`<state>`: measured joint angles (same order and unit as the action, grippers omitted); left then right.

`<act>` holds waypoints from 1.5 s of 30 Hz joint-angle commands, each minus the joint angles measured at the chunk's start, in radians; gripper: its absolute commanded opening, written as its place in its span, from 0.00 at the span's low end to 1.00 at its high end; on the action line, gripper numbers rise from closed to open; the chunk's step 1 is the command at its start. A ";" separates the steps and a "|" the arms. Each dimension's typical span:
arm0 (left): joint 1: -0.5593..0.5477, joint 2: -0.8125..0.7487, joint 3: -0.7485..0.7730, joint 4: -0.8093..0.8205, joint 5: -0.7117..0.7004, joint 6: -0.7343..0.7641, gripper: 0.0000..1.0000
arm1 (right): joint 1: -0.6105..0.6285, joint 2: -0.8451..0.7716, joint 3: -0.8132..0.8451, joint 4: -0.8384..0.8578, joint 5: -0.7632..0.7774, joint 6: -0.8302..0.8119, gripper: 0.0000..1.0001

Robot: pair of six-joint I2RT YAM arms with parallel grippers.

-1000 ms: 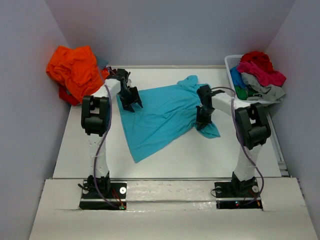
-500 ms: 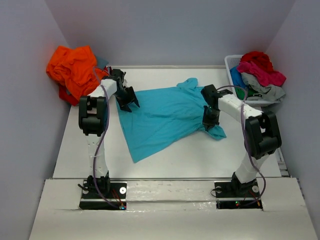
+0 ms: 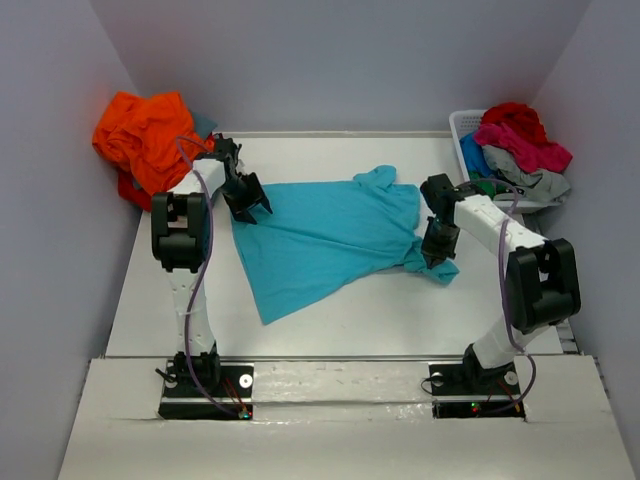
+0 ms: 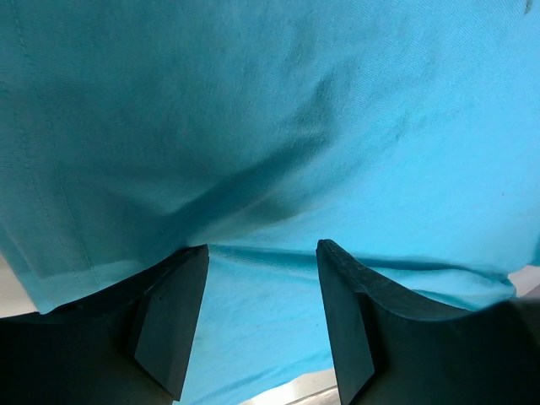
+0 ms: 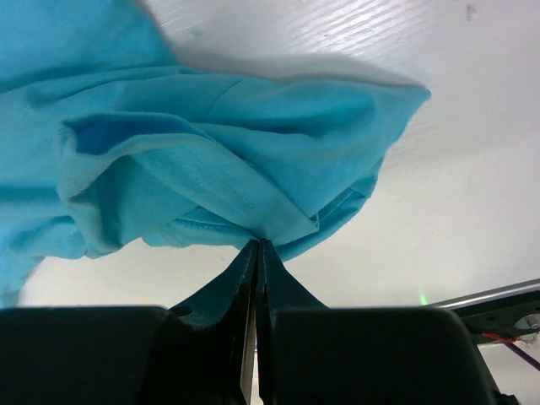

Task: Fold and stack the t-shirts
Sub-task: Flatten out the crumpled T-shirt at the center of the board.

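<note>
Left gripper (image 4: 261, 253): jaws wide, with a crease of the turquoise shirt (image 3: 320, 238) just beyond its fingertips and cloth spreading ahead. Right gripper (image 5: 257, 246): jaws pinched tight on a bunched hem. The rest of the shirt stretches from it toward the left gripper, flat on the table (image 3: 400, 310).

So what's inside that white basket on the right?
A heap of shirts: red on top, then pink, light grey, blue and green. Whatever lies deeper in the basket is covered.

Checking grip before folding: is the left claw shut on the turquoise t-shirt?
No, the left claw stands open, the turquoise t-shirt showing between its fingers.
</note>
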<state>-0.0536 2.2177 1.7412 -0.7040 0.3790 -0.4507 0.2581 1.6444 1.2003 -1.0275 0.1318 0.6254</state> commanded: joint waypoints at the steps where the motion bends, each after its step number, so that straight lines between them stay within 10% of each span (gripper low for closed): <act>1: 0.028 -0.006 -0.031 -0.018 -0.084 0.027 0.68 | -0.049 -0.064 0.004 -0.057 0.049 0.010 0.07; 45: 0.095 -0.039 -0.026 -0.032 -0.060 -0.008 0.68 | -0.237 -0.534 -0.245 -0.335 -0.003 0.152 0.07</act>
<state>0.0082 2.2078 1.7283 -0.7151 0.3809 -0.4614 0.0334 1.1557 0.9741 -1.2610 0.1059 0.7437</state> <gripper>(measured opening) 0.677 0.070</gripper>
